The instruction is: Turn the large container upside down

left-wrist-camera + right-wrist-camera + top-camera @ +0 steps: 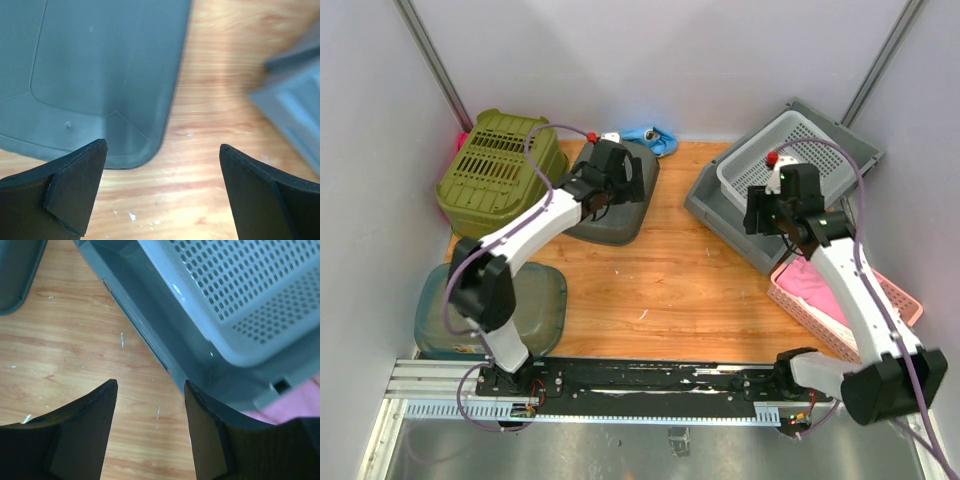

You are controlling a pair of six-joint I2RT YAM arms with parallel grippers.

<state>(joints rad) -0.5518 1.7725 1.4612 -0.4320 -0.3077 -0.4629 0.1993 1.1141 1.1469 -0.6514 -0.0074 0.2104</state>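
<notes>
1. We see the dark grey container (620,215) on the wooden worktop (660,280), towards the back and left of centre. Its sides flare out to the wood and a flat panelled face points up, so it appears to lie bottom up.
2. The left end effector (162,145) hovers over the near right corner of that container. Its jaws stand wide apart with nothing between them, and in the left wrist view only the container's rounded corner and bare wood show in the gap.
3. The right end effector (150,382) hangs over the worktop just beside the near left edge of the grey tray (720,205). Its jaws are parted, narrower than the left pair, and hold nothing; wood shows between them.
4. The grey tray sits at the back right, and a white perforated basket (760,150) rests inside it, tilted against the far side.
5. A pink basket (790,295) lies at the right edge, touching or just beside the tray's near corner; we cannot tell which.
6. An olive basket (495,170) stands at the back left, beside the dark grey container.
7. A teal tub (535,300) sits at the front left, partly under the left arm.
8. A small blue object (655,140) lies at the back edge, behind the container; we cannot make out what it is.
</notes>
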